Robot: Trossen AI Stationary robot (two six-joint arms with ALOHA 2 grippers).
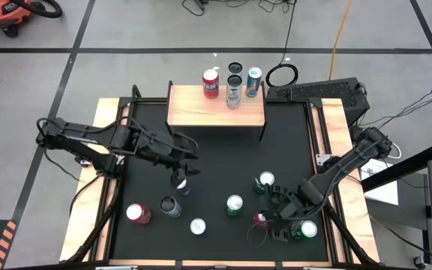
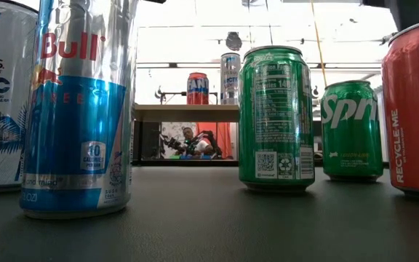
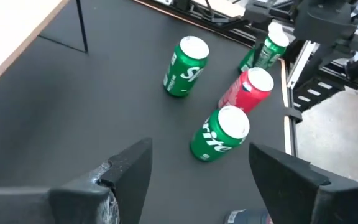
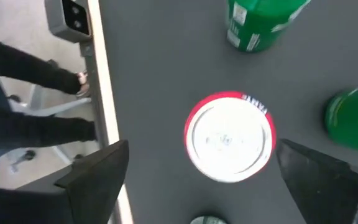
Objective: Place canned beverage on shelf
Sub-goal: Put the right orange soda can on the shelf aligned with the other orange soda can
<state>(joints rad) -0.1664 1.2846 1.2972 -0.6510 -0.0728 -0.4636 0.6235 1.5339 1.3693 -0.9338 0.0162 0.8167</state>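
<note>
Red can (image 4: 230, 138) stands between the open right end effector (image 4: 207, 165), near the table's edge (image 4: 107, 118).

Green cans (image 1: 265, 181) crowd my red can (image 1: 261, 219); the light-wood shelf's (image 1: 193, 112) front strip lies bare; its back edge holds four cans (image 1: 233, 91).

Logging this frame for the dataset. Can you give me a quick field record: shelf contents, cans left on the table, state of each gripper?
shelf: light-wood board at the table's far edge
on shelf: red can, tall silver can
also on shelf: teal can, black can
on table: eight cans, all upright
left gripper: open, mid-table, holding nothing
right gripper: open, directly above red table can
</note>
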